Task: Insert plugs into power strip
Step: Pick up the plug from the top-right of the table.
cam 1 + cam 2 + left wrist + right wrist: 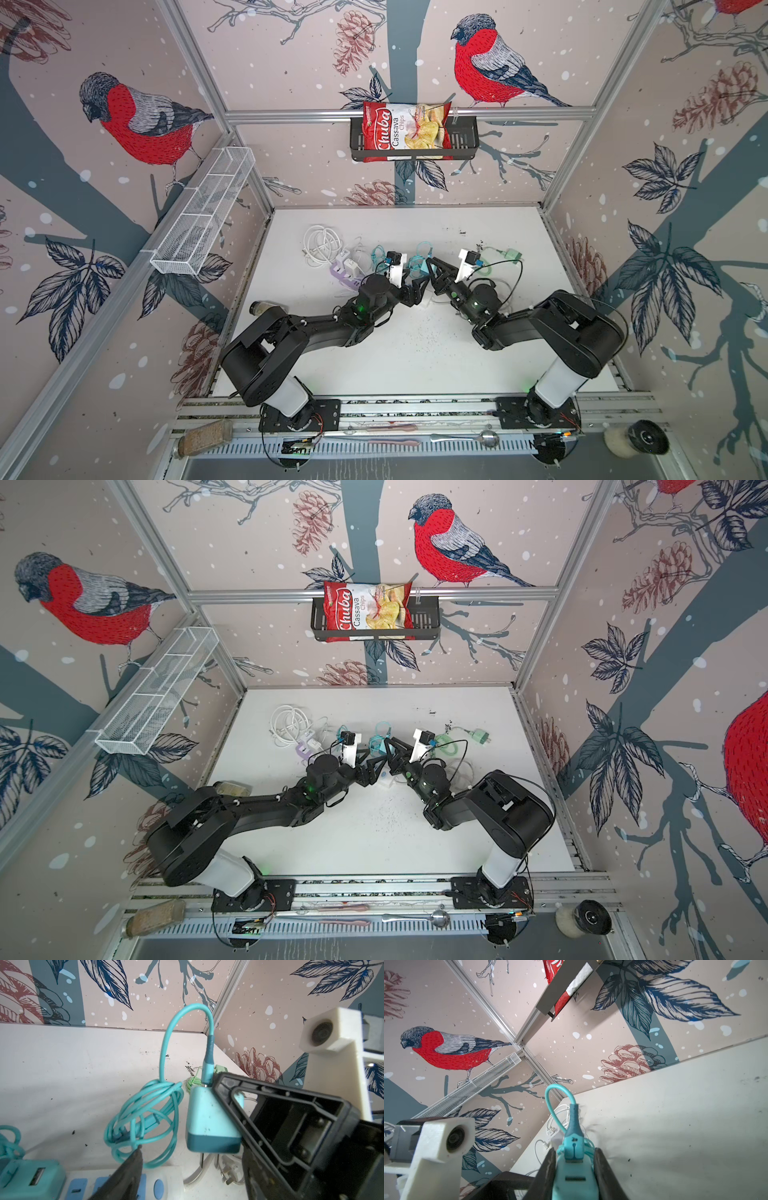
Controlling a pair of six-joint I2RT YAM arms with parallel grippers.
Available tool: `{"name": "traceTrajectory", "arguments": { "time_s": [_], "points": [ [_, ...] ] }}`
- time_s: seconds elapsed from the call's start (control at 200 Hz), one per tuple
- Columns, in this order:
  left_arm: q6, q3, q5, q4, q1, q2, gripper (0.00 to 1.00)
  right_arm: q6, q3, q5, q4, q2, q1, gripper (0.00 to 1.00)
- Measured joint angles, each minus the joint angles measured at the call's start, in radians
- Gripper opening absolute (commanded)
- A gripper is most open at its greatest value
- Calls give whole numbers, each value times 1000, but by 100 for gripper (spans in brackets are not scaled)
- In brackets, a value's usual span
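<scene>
While the right gripper (575, 1153) clamps a boxy teal plug (209, 1118), the left gripper (420, 287) gapes.

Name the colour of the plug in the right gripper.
Teal plug, darker base; clearest in left wrist view.

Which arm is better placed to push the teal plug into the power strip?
Right, probably. The right gripper is shut on the teal plug, well above the table. The left gripper is open and holds nothing.
</scene>
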Motion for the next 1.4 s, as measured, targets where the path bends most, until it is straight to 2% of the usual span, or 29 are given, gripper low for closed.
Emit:
{"name": "traceTrajectory", "arguments": {
  "time_s": [0.22, 0.895, 1.216, 1.401],
  "points": [
    [6, 24, 5, 0, 0, 25, 65, 5, 5, 20, 2, 8, 1, 0],
    [11, 39, 27, 51, 0, 71, 62, 93, 24, -13, 43, 29, 1, 0],
    [47, 25, -2, 67, -2, 56, 60, 121, 32, -39, 42, 29, 3, 0],
    [71, 25, 0, 68, -3, 54, 46, 128, 33, -41, 22, 23, 6, 2]
  ]
}}
